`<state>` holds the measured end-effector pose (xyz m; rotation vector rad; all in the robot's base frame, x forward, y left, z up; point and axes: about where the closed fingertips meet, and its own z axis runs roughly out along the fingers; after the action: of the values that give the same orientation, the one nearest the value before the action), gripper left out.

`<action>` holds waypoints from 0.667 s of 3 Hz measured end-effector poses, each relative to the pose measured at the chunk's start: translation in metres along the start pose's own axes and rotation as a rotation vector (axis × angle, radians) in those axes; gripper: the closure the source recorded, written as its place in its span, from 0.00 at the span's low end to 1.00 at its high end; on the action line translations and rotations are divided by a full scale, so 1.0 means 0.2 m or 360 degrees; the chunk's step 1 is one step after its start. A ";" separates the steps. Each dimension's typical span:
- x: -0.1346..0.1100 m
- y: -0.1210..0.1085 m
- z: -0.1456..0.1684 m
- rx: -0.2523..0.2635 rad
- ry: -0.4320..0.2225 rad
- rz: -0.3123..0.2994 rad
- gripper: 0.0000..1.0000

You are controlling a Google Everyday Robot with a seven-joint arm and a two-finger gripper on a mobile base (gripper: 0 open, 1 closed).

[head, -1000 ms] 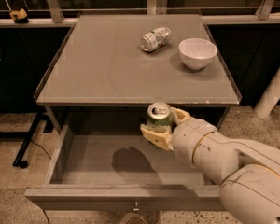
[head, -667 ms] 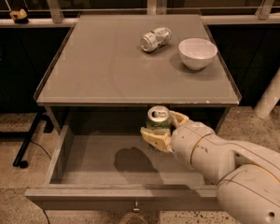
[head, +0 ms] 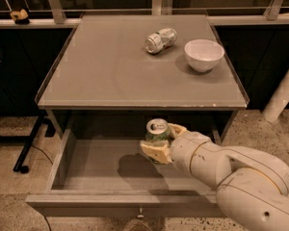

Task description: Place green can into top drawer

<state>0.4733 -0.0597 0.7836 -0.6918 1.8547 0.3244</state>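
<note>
I have the green can (head: 157, 134) clamped upright in the end effector (head: 162, 142). One pale finger pad (head: 153, 153) presses its near side and the other sits behind it, with the silver top and pull tab facing up. The can hangs over the open top drawer (head: 94, 166), right of the compartment's middle and just below the front edge of the surface (head: 115, 66). A shadow lies on the drawer floor down and left of the can. From that I judge the can is held clear of the floor rather than resting on it, though I cannot be sure of the gap.

As I read it, most of the job is done. The drawer stands pulled out, its knob (head: 140, 214) toward me, and the can is gripped and positioned inside the drawer's outline. What remains is the last stretch: lower the can until it sits on the drawer floor, let the fingers part, and lift the arm out without tipping it.

Up on the surface, a silver-white can (head: 160, 40) lies on its side near a white bowl (head: 203, 55). Both are well apart from the work and play no part in it.
</note>
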 end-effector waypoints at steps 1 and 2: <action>0.08 0.04 0.06 -0.0053 0.0079 -0.0002 1.00; 0.13 0.05 0.12 -0.0093 0.0131 -0.0008 1.00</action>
<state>0.4778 -0.0471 0.7488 -0.7598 1.9272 0.3530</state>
